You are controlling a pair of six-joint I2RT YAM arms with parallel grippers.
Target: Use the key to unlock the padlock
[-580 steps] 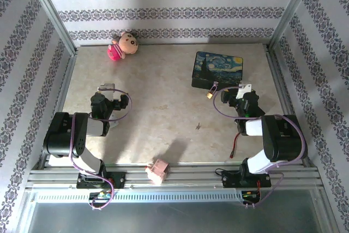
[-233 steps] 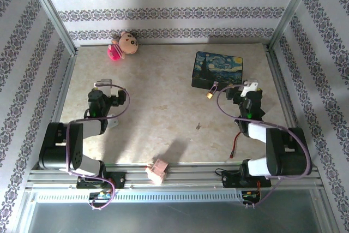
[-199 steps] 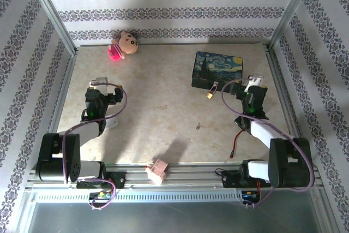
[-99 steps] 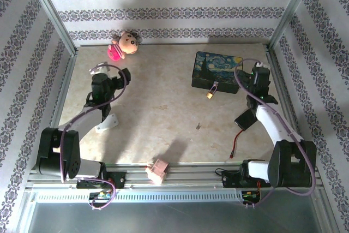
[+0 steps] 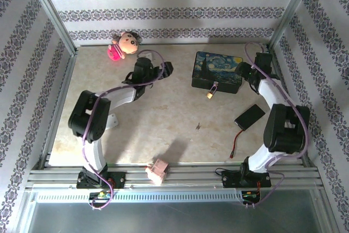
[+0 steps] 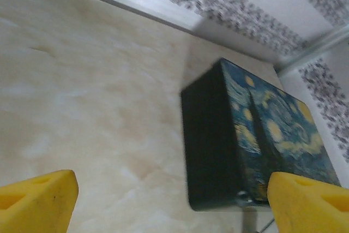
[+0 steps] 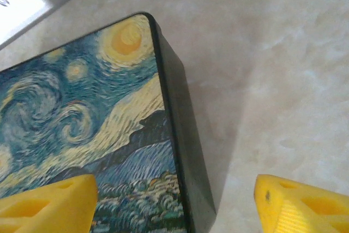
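Padlock (image 5: 209, 95) too small for detail; box (image 6: 234, 140) blurred in left wrist view, cropped in right.

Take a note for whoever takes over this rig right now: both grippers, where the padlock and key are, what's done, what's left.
Left gripper: open, empty, over the table, left of the painted box.
Right gripper: open, empty, above the box's right end.
Padlock: on the table at the box's front edge, apparently hooked to its clasp; too small to tell whether it is locked.
Key: not identified for sure; a tiny dark item on the table nearer the arms may be it.
Done: nothing gripped.
Left: get the key, steady the padlock, insert, turn.
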